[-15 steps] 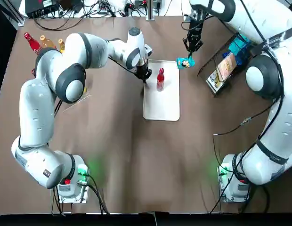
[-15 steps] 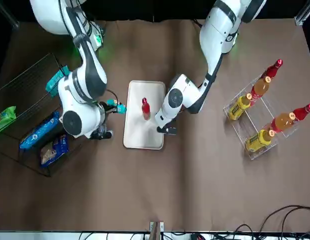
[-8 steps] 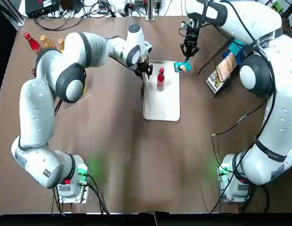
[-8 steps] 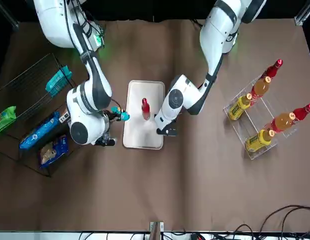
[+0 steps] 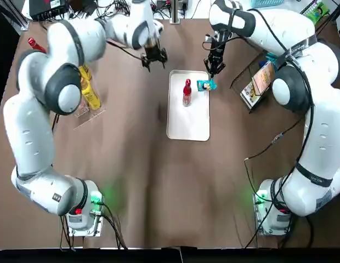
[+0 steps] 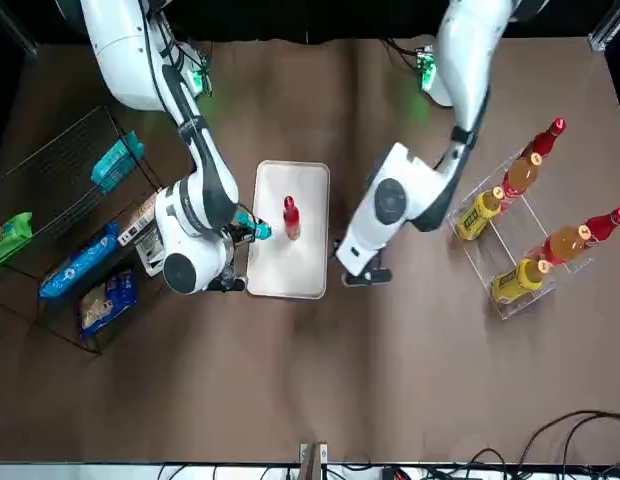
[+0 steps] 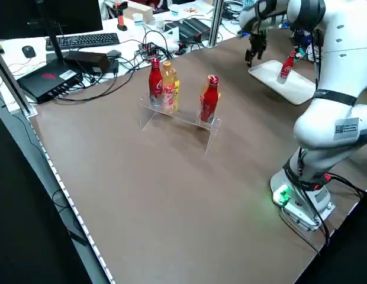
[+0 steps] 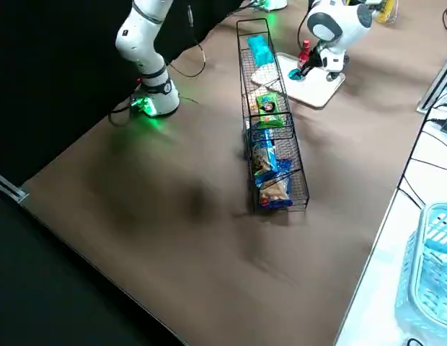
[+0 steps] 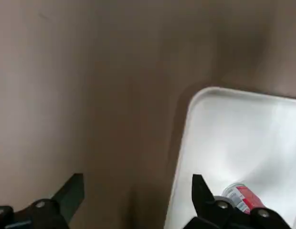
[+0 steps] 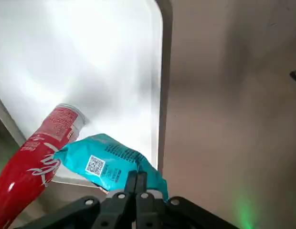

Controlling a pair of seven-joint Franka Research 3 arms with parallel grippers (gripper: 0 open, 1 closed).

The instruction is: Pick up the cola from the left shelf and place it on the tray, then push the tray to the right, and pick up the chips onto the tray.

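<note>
— So, what's where?
— Left gripper (image 5: 152,59) hangs spread over the desk (image 5: 131,181), near the tray (image 5: 187,123). 1 cola (image 5: 187,91) stands on the tray; the chips (image 5: 205,85) dangle over its right rim, pinched in the right gripper (image 10: 137,179).
— Advice?
— Carry them inward, lower, then release, clear of the cola.

Broad brown matte tabletop (image 5: 159,181), evenly lit, darkness past one edge. Beyond, white desk (image 7: 12,44) with black keyboard (image 7: 83,40), black computer mouse (image 7: 28,51), tangled black cables (image 5: 118,8); elsewhere pale blue plastic basket (image 8: 432,267).
</note>
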